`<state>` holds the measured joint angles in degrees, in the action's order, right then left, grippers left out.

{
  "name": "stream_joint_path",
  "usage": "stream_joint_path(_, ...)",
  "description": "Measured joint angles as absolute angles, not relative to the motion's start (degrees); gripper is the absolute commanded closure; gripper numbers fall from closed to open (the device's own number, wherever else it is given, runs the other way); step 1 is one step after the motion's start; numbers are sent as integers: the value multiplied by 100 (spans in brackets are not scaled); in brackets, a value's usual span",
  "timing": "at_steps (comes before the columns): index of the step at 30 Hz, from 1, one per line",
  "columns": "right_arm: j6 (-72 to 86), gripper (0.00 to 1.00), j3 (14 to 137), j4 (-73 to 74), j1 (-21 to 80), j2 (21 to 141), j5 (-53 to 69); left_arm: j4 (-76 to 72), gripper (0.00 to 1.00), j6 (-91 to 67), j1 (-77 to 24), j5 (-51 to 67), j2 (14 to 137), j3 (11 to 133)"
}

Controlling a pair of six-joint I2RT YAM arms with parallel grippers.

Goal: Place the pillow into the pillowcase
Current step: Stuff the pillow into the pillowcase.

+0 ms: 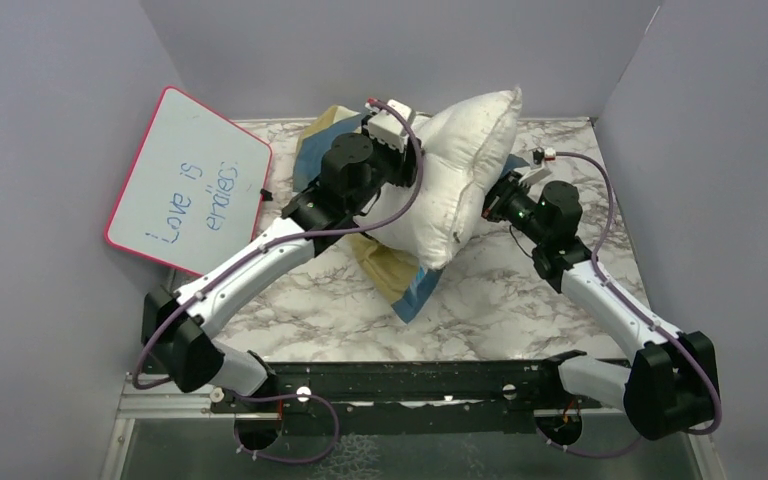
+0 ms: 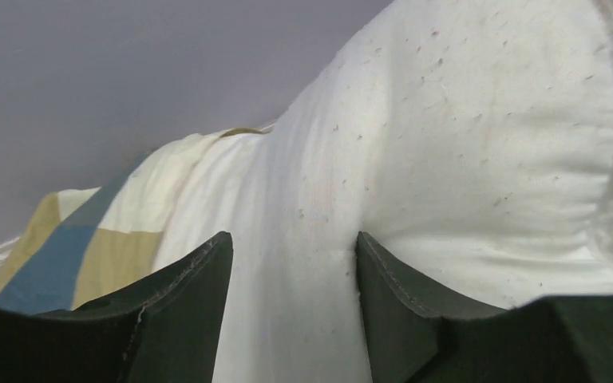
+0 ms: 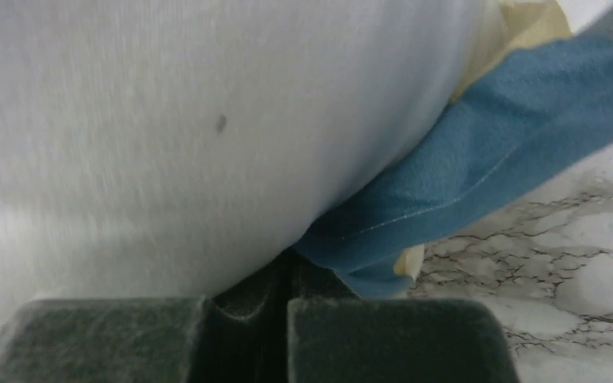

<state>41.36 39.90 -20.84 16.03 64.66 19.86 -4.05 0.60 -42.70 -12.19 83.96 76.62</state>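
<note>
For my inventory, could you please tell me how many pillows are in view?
1: the pillow rests on the pillowcase on the table. Another could hide behind it.

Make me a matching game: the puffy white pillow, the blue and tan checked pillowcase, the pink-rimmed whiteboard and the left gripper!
Things:
1 plump white fabric pillow
2 limp blue, tan and cream checked pillowcase
3 pink-rimmed rectangular whiteboard
4 left gripper

States:
A leaning at the left side
B open, touching the pillow
C standing tall in the middle
D crumpled under the pillow

Pairs: 1-C, 2-D, 3-A, 4-B
</note>
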Motion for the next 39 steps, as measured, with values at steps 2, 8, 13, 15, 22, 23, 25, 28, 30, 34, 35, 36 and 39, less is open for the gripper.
stream_joint_path(2,4224,100,3986,-2215,1605,6626,2082,-84,49,-104,-4270,-913,8082,7743)
stream_joint_path(8,4283,100,3986,-2436,1616,6685,2233,681,54,-252,-4219,-1428,7308,7800)
stream_joint_path(13,4206,100,3986,-2355,1623,6683,2231,958,41,-145,-3913,-2097,7699,7800)
stream_joint_path(15,4182,100,3986,-2349,1623,6685,2231,1068,41,-145,-3688,-1990,7985,7800)
stream_joint_path(22,4139,100,4014,-2281,1623,6685,2237,1227,38,198,-2969,-1647,8770,8040)
stream_joint_path(23,4130,100,4036,-2246,1623,6685,2237,1232,38,266,-2875,-1575,8886,8125)
stream_joint_path(25,4108,100,4088,-2165,1623,6685,2239,1223,38,410,-2676,-1334,9201,8368)
stream_joint_path(28,4108,100,4119,-2102,1623,6685,2237,1210,38,580,-2467,-1087,9596,8652)
stream_joint_path(30,4110,100,4123,-2038,1623,6685,2237,1212,38,701,-2388,-1000,9830,8796)
stream_joint_path(34,4097,100,4230,-1874,1623,6698,2235,1162,39,1031,-2335,-902,10296,9094)
stream_joint_path(35,4091,100,4287,-1817,1623,6713,2235,1109,41,1118,-2335,-906,10388,9150)
stream_joint_path(36,4077,100,4344,-1767,1623,6737,2237,1033,49,1184,-2335,-919,10449,9183)
stream_joint_path(39,4042,100,4530,-1588,1623,6794,2241,797,99,1422,-2338,-1026,10755,9459)
